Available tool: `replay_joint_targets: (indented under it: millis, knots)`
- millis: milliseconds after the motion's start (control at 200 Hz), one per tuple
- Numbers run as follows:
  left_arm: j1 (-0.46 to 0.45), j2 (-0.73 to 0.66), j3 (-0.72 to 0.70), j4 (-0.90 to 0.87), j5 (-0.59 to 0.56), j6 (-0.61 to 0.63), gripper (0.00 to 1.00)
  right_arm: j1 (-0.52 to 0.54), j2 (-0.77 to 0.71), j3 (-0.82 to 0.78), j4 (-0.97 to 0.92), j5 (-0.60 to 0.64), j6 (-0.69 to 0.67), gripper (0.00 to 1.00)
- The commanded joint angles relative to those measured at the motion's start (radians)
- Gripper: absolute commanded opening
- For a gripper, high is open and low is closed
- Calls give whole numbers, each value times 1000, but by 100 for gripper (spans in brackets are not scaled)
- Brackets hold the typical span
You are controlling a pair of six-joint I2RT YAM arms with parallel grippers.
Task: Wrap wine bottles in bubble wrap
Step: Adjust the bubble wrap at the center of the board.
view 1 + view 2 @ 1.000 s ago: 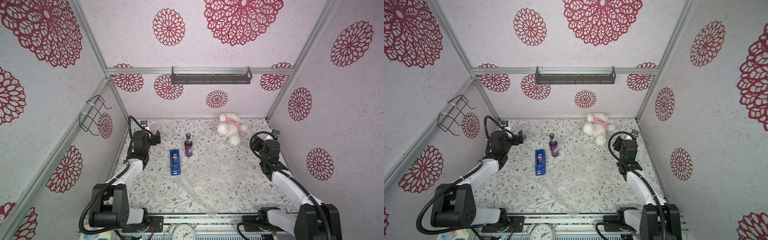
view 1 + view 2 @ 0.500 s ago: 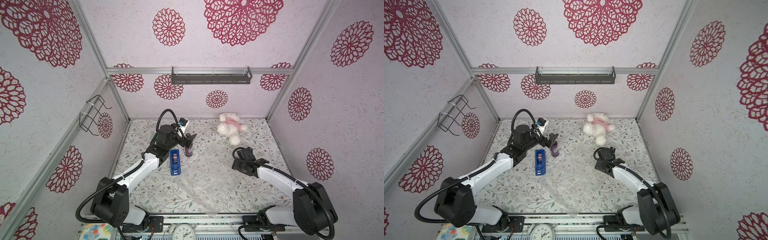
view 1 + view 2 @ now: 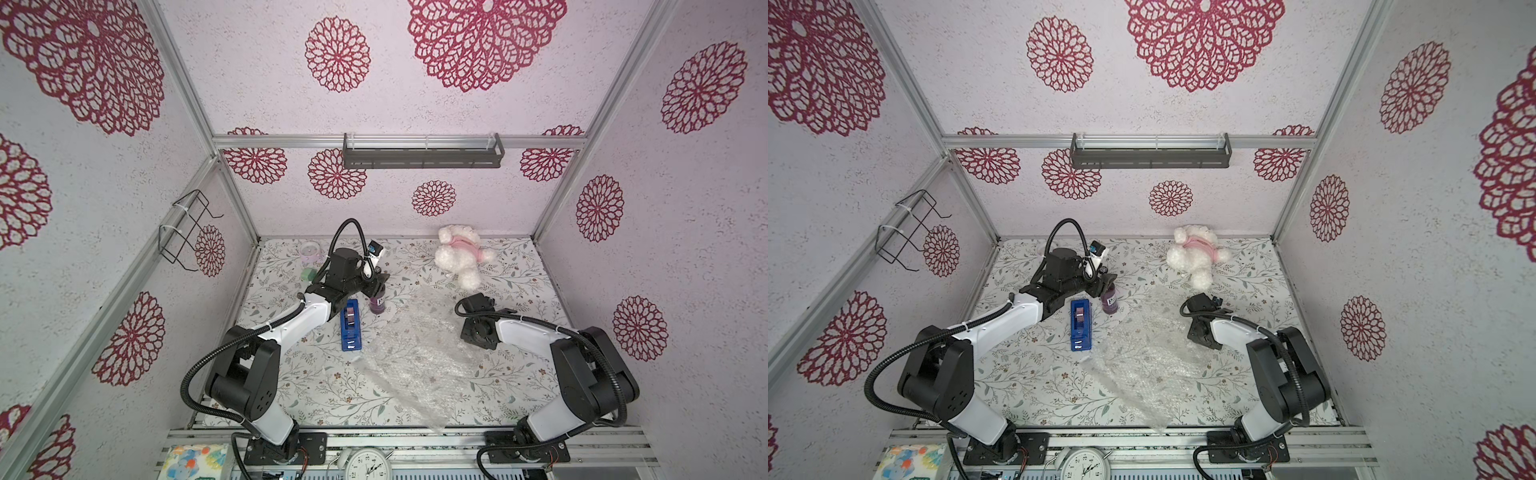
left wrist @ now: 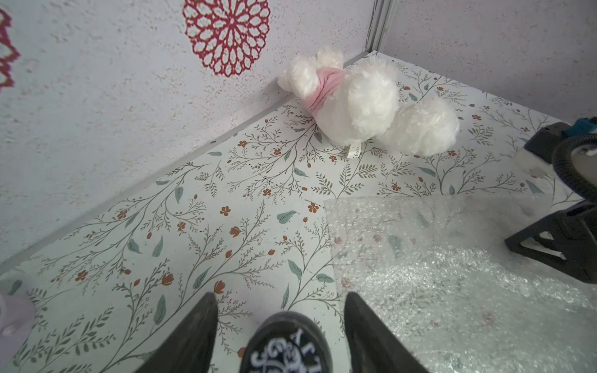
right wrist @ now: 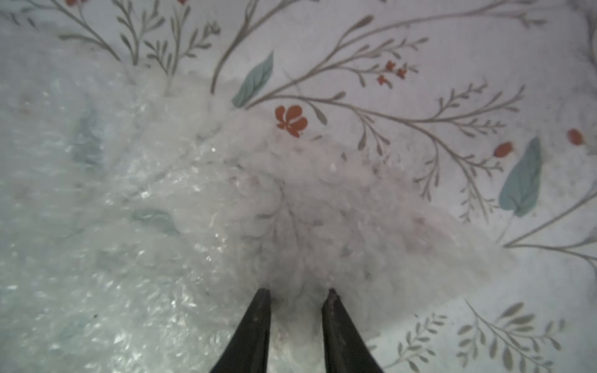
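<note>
The small dark purple wine bottle stands upright on the floral table, just left of the bubble wrap. My left gripper is at its top. In the left wrist view the left gripper is open, one finger on each side of the dark cap with a gap on both sides. The bubble wrap lies spread from mid-table to the front edge. My right gripper points down on the wrap's right edge. The right gripper has its jaws still apart over the wrap.
A blue tape dispenser lies just left of the bottle. A white plush toy sits at the back right by the wall. A pale cup and a green block are at the back left.
Both arms swung in from the side walls. The left gripper reached the bottle's top and narrowed around the cap. The right gripper came down on the wrap's edge and is closing.
</note>
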Motion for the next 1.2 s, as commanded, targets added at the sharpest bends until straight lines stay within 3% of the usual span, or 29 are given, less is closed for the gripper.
replay_joint_targets:
  millis: [0,175,495,766,851,1041,1196]
  knots:
    - [0,8,32,-34,23,19,52,5,53,13,-29,28,-114,18]
    - [1,10,28,-50,11,29,40,6,98,79,-34,15,-262,8]
    - [2,8,28,-58,8,24,22,11,170,197,22,-76,-438,8]
    - [3,5,36,-74,-9,31,7,15,316,403,76,-178,-469,9]
    - [7,-4,37,-79,-14,26,0,25,360,466,79,-195,-466,15]
    - [19,-34,58,-112,-31,16,0,38,366,529,26,-112,-420,53]
    - [39,-71,72,-120,-44,7,0,40,269,467,14,-47,-385,60]
